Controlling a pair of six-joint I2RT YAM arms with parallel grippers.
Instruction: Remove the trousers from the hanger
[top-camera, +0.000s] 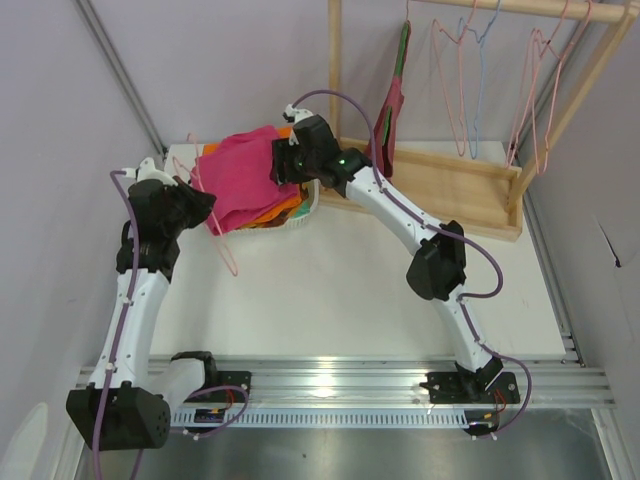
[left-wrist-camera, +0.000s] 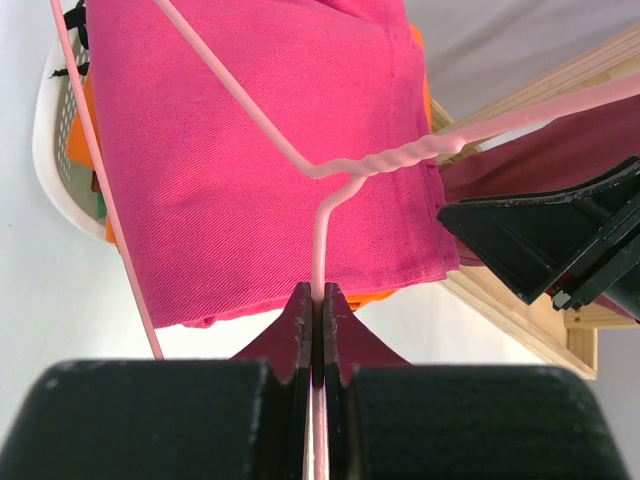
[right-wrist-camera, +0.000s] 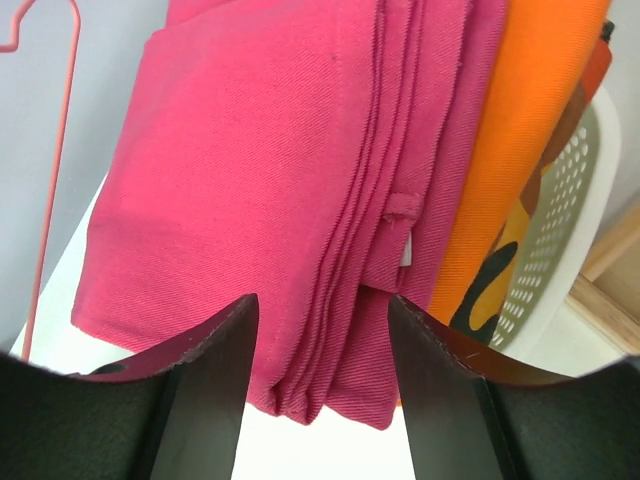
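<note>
The magenta-pink trousers (top-camera: 238, 172) lie folded, off the light-pink wire hanger (top-camera: 222, 240), resting on orange cloth in a white basket. My left gripper (top-camera: 205, 205) is shut on the hanger's shoulder wire; in the left wrist view its jaws (left-wrist-camera: 320, 300) pinch the pink wire (left-wrist-camera: 322, 235) below the twisted junction, with the trousers (left-wrist-camera: 260, 170) behind. My right gripper (top-camera: 280, 165) is open at the trousers' right edge; in the right wrist view its fingers (right-wrist-camera: 215, 370) straddle the folded edge of the trousers (right-wrist-camera: 290, 200) without closing on it. The hanger's wire (right-wrist-camera: 55, 180) shows at left.
A white perforated basket (top-camera: 300, 215) holds the orange cloth (right-wrist-camera: 520, 150). A wooden clothes rack (top-camera: 450, 180) stands at the back right with a maroon garment (top-camera: 392, 115) on a green hanger and several bare pink and light-blue hangers (top-camera: 475, 70).
</note>
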